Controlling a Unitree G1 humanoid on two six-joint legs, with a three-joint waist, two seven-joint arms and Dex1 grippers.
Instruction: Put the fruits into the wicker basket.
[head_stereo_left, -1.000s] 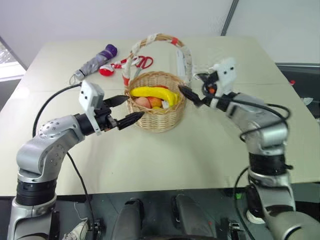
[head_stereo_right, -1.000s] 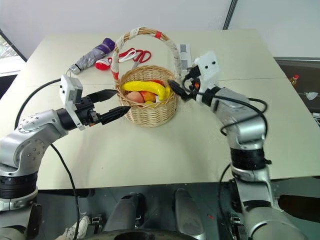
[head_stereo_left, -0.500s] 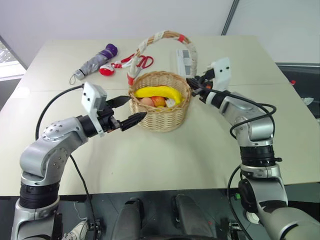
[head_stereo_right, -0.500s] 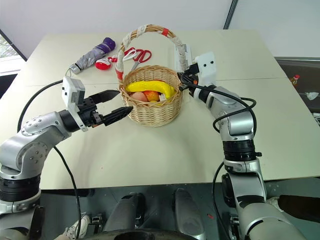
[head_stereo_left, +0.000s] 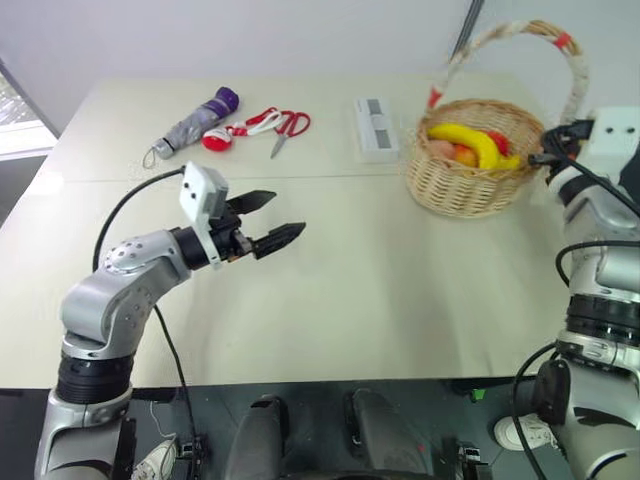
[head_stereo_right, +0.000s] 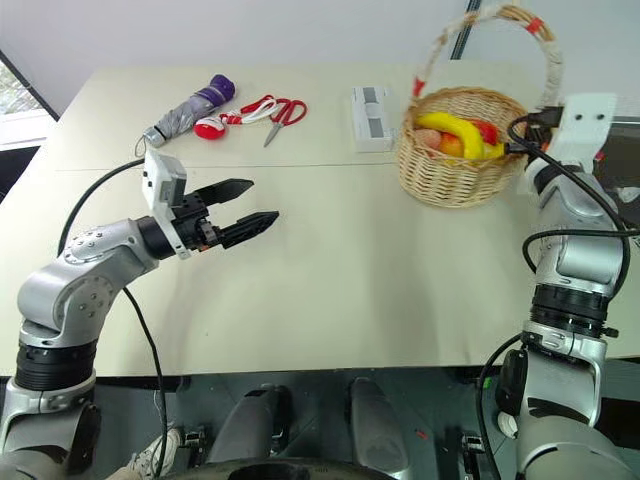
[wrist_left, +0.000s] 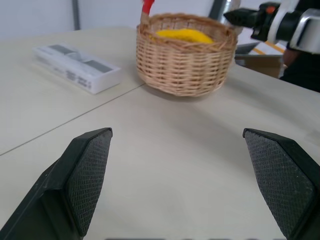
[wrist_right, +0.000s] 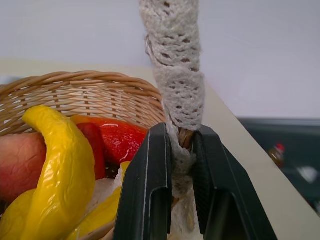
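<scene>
Several fruits (head_stereo_left: 470, 148) already heaped inside the wicker basket (head_stereo_left: 470, 192): yellow banana (head_stereo_left: 462, 138) on top, pink-orange peach (head_stereo_left: 440, 150) on its left, a red fruit (head_stereo_left: 497, 140) on its right. No fruit seen lying loose on the surface (head_stereo_left: 380, 290).

Basket standing upright at the far right of the surface, mouth up, just right of the white box (head_stereo_left: 377, 128). Cannot tell whether fully resting on its base or tipped a little. Handle (head_stereo_left: 572, 55) arching high over the fruit, span running roughly left to right, with one foot on the box side and the other on the right.

Right end effector (wrist_right: 181, 140) clenched on that right foot of the handle, gripping the lace-wrapped stem just above the rim, fingers level across it. Basket therefore straight ahead of this end effector and touching it.

Left end effector (head_stereo_left: 285, 214) released, jaws wide, holding nothing, hovering level above bare surface. Basket well apart from it, ahead and off to its right, beside the box.

Banana's long axis lying across the basket, roughly along the handle's span, curve humped upward.

Judged nearer arm for any coming move of the basket: the right, by a wide margin. Umbrella (head_stereo_left: 190, 125) and scissors (head_stereo_left: 275, 122) at the far left edge, well clear.
</scene>
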